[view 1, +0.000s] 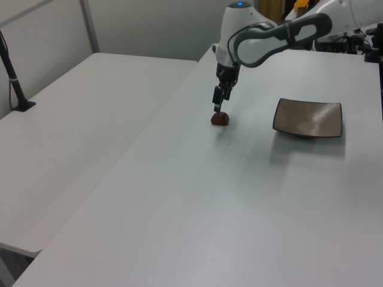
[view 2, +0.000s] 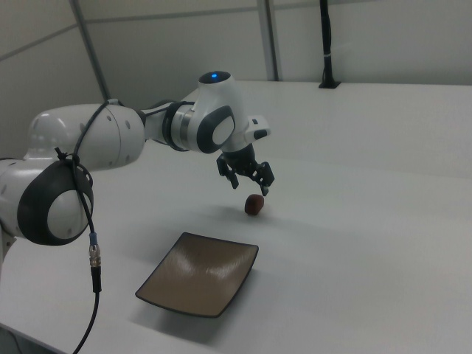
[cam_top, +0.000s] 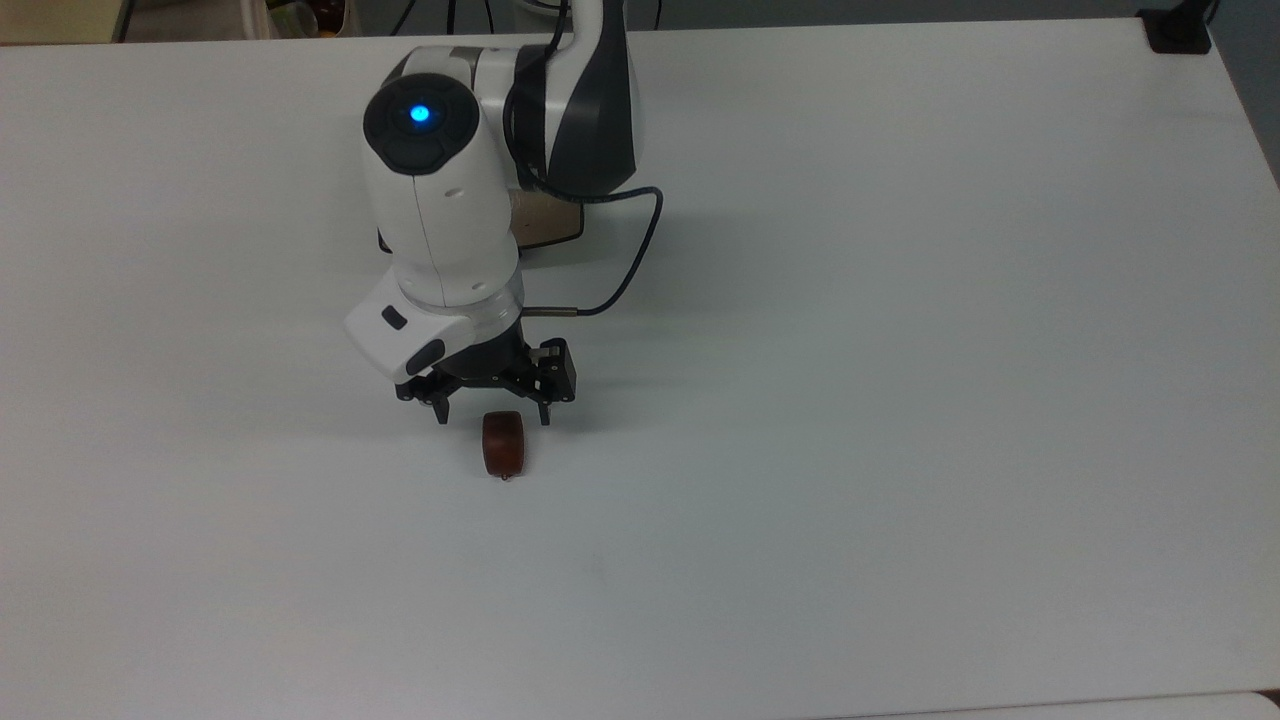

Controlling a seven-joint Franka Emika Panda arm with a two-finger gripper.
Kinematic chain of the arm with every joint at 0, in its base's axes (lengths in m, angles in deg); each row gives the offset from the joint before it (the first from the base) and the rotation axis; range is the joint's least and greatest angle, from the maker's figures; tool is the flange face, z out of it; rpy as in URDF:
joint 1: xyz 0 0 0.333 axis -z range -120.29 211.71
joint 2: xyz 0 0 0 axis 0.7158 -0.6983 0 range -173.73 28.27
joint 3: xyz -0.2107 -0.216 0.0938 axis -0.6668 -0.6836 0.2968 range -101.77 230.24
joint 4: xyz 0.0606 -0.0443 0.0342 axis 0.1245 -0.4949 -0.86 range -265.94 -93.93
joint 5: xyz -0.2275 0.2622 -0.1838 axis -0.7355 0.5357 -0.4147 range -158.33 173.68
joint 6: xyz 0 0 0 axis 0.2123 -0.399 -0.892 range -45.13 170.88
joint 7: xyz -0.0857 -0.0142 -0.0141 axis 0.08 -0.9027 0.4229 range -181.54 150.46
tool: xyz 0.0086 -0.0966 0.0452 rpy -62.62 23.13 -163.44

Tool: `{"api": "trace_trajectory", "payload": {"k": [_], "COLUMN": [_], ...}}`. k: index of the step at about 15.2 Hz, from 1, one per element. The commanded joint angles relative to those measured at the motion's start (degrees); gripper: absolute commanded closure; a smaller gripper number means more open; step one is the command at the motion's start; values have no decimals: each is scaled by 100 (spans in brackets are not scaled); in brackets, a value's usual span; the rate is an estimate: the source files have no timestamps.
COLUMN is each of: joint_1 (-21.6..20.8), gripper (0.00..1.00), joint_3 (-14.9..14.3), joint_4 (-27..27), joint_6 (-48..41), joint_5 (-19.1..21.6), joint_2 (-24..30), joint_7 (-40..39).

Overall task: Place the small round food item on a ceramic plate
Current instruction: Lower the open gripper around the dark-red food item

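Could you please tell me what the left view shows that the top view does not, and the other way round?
Left view alone: the whole ceramic plate, square and bare, apart from the food toward the left view's right, plus a second table with a black post.

Top view alone: both pincer fingers spread, one on each side above the small round food item, and its tiny stem tip. The arm covers most of the plate here.

Both: the open pincer just above the food item, which lies on the white table.

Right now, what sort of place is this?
Probably a robotics lab: a bare white table with just a ceramic plate, a small round food item and a robot arm, its open end effector over the food.
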Motion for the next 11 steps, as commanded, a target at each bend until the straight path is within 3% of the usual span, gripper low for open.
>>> {"api": "trace_trajectory", "payload": {"k": [1, 8, 11], "joint_1": [-4, -30, -30], "gripper": [0, 0, 13], "joint_3": [52, 113, 113], "joint_4": [-107, -335, -423], "joint_6": [233, 594, 725], "joint_5": [-143, -407, -424], "joint_2": [-86, -157, -165], "joint_7": [19, 19, -7]}}
